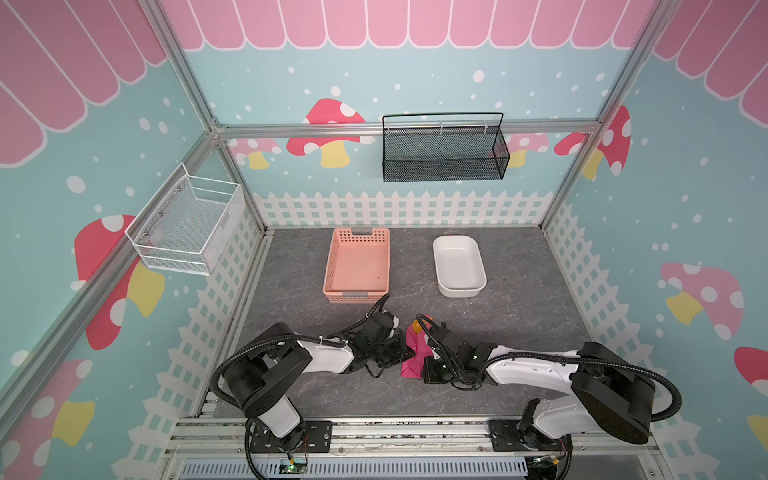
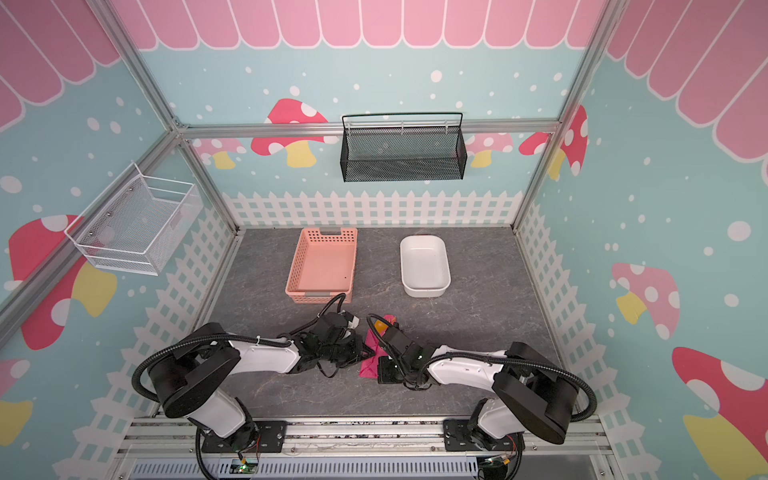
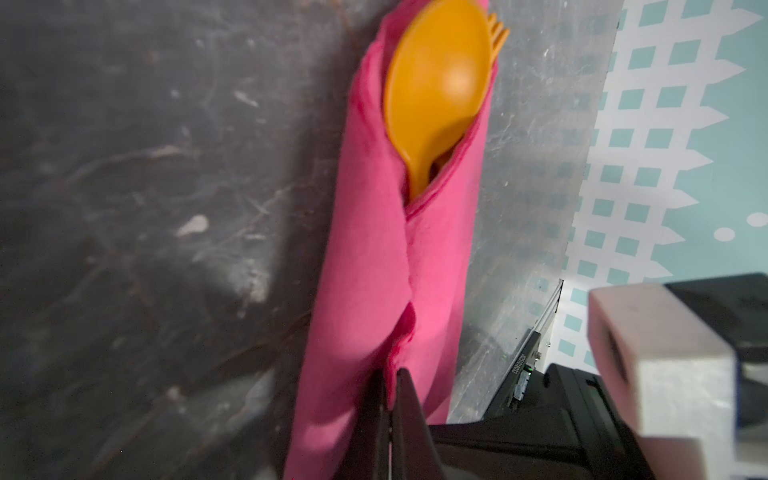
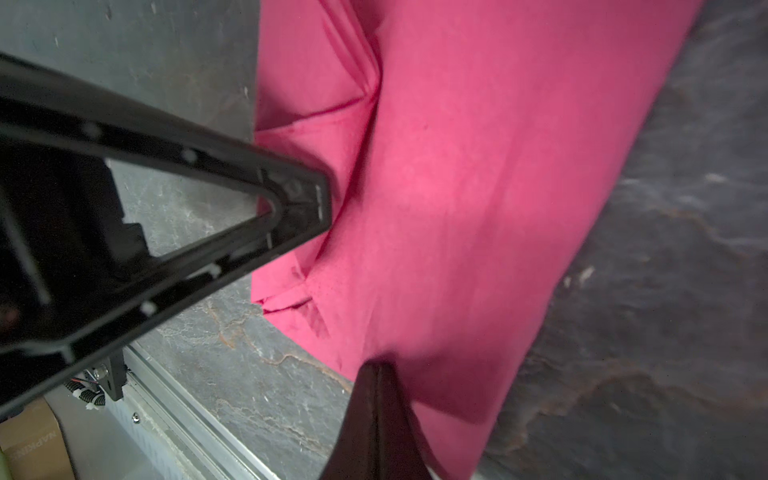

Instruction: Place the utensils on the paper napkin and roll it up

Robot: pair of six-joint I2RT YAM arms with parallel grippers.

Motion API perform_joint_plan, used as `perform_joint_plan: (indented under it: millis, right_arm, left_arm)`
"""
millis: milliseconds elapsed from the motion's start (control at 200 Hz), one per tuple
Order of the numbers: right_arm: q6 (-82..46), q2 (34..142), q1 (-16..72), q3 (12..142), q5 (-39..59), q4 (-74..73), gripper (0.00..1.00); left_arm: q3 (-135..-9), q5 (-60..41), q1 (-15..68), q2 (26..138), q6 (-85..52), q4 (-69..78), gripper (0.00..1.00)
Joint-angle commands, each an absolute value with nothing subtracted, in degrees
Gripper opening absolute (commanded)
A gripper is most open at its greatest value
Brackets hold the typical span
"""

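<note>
Between the closed jaws of the left gripper (image 3: 392, 376) sits a fold of the rolled paper napkin (image 3: 374, 270). The right gripper (image 4: 376, 368), also closed, meets the roll's near end; I cannot tell if it grips paper. The spoon (image 3: 440, 83) and fork (image 3: 498, 31) protrude at the far end. Past the table (image 3: 124, 208) edge, a cardboard box (image 4: 29, 444) reads "NAPKIN".

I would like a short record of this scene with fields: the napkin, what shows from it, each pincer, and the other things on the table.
paper napkin: hot pink, rolled up, lying on the grey table
visible inside: orange spoon bowl and fork tines, at one end of the roll
left pincer: shut, tips at the napkin's overlapping edge, away from the spoon
right pincer: shut, tips against the napkin
farther back: salmon basket, white tub
</note>
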State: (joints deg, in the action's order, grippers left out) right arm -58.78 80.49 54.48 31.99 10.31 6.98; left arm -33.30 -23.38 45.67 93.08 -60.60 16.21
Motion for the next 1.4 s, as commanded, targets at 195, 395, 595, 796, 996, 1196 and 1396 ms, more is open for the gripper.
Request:
perform_joint_plan:
  millis: [195, 395, 595, 796, 996, 1196, 1396]
  right_arm:
    - [-58.48, 81.88, 54.76, 30.67, 9.4, 8.78, 0.04]
    - [-58.36, 81.49, 54.76, 30.48, 9.1, 8.79, 0.03]
    - [-58.14, 80.37, 54.76, 29.98, 8.75, 8.44, 0.03]
    - [-58.01, 78.69, 54.76, 29.2, 8.64, 8.17, 0.03]
    - [-58.63, 74.23, 54.67, 28.41, 7.77, 9.24, 0.04]
    - [-61.1, 66.89, 51.62, 25.27, 7.63, 10.45, 0.05]
    - [-60.91, 62.68, 46.43, 21.75, 12.17, 8.05, 0.06]
  left_arm:
    - [-38.63, -27.46, 47.18, 93.37, -58.34, 17.16, 0.05]
    - [-41.78, -31.25, 48.68, 99.1, -59.42, 20.5, 0.05]
    - [-42.43, -33.07, 49.48, 104.69, -62.95, 27.49, 0.05]
    - [-43.39, -31.48, 49.66, 106.91, -62.59, 26.86, 0.04]
    - [-44.47, -28.11, 49.66, 108.21, -61.8, 24.21, 0.03]
    - [-45.09, -25.81, 49.66, 109.4, -62.17, 24.24, 0.03]
    - [-45.52, -23.44, 49.66, 110.12, -62.6, 24.35, 0.03]
